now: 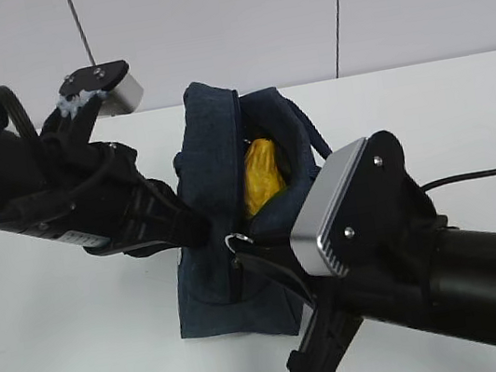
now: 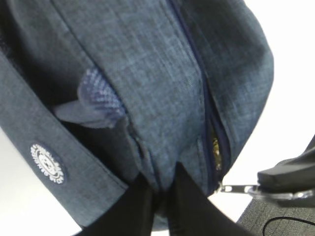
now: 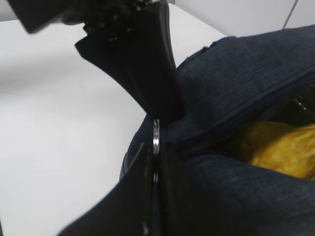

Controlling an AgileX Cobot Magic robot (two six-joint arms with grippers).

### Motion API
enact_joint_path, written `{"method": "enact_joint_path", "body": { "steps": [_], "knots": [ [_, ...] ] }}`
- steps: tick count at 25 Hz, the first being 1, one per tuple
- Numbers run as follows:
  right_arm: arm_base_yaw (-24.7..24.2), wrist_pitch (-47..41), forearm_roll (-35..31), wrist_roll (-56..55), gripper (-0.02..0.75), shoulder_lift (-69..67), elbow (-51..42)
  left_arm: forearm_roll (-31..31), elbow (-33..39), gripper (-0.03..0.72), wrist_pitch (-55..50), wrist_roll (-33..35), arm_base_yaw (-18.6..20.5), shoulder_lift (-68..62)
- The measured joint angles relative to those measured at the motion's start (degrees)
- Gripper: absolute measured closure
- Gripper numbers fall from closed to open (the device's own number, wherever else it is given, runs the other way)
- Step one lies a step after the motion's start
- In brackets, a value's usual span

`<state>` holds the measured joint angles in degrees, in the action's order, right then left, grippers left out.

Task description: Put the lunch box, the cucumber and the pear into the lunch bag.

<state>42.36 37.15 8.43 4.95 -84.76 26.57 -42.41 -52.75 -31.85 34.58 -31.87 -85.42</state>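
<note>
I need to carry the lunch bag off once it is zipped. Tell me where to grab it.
Take the looped strap handle on the far side of the lunch bag, coming from above. The cloth body is soft and sagging, the left claw already pinches its near wall, and the right claw holds the ring pull. The loop is probably the firmest free hold.

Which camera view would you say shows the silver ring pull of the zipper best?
The left wrist view: the silver ring pull shows side-on against the white table, clamped by the right gripper. The right wrist view shows only its thin edge between the fingers; the exterior view shows it small.
</note>
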Motion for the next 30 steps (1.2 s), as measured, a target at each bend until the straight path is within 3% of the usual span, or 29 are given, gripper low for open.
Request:
{"method": "enact_joint_path", "body": {
  "steps": [13, 19, 30],
  "knots": [
    [0.0, 2.08, -6.66, 8.81, 0.738, 2.17, 0.11, -0.42, 0.0, 0.685, -0.01, 0.0, -0.1, 0.51],
    [0.0, 2.43, -12.84, 13.7, 0.738, 2.17, 1.89, -0.42, 0.0, 0.685, -0.08, 0.0, -0.1, 0.55],
    [0.0, 1.02, -15.82, 14.52, 0.738, 2.17, 3.46, 2.17, 0.0, 0.685, -2.54, 0.02, -0.1, 0.55]
  ]
}}
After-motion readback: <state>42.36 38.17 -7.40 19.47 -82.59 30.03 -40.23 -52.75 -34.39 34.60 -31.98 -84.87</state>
